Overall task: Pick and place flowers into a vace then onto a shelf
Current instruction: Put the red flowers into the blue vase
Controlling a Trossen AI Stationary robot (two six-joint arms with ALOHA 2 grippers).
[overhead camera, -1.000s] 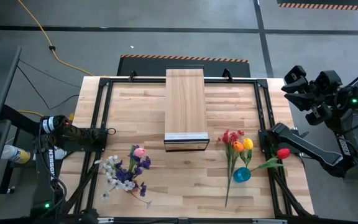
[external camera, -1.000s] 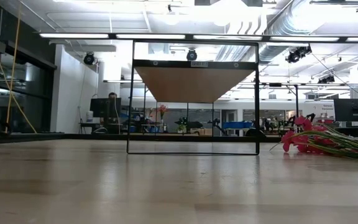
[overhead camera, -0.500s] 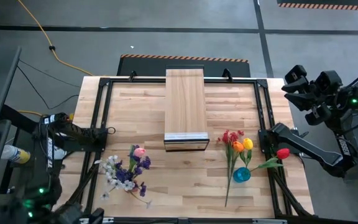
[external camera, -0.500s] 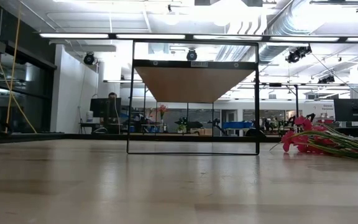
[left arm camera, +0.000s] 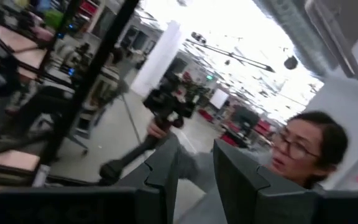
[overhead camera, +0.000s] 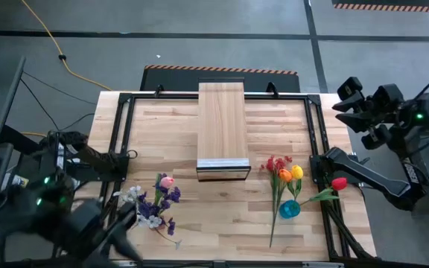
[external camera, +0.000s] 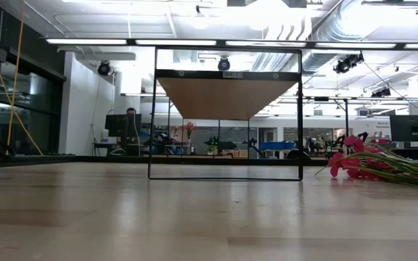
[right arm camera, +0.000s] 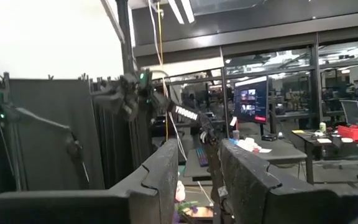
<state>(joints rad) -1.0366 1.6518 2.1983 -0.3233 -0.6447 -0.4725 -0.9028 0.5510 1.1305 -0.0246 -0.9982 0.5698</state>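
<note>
Well, my left pincer (left arm camera: 196, 148) is up in the air, over the front left corner of the table (overhead camera: 185, 119). Its 2 fingers (left arm camera: 166, 168) are a bit apart w/ nothing between them. It points out at the room, where a person (left arm camera: 309, 155) is close by.

My right pincer (right arm camera: 199, 149) is up high too, off the table's right side. Fingers a bit apart, nothing in them. It looks across toward my left arm (right arm camera: 135, 93).

Down on the table, 2 bunches of flowers lie flat. The right bunch (overhead camera: 285, 175) has red, orange & yellow tulip heads. Its stems run long-ways to the table's front edge, heads toward the shelf end. 1 red tulip (overhead camera: 339, 183) lies slanted, head out toward the right side, stem toward a small blue round thing (overhead camera: 290, 209). The left bunch (overhead camera: 155, 205) is purple & white sprays w/ a pink tulip (overhead camera: 167, 181) on top; which way those stems go, can't tell.

Between the bunches and further back is the shelf (overhead camera: 221, 119). Its long side runs front to back, shiny strip (overhead camera: 222, 164) at the front end. No flowers on it.
</note>
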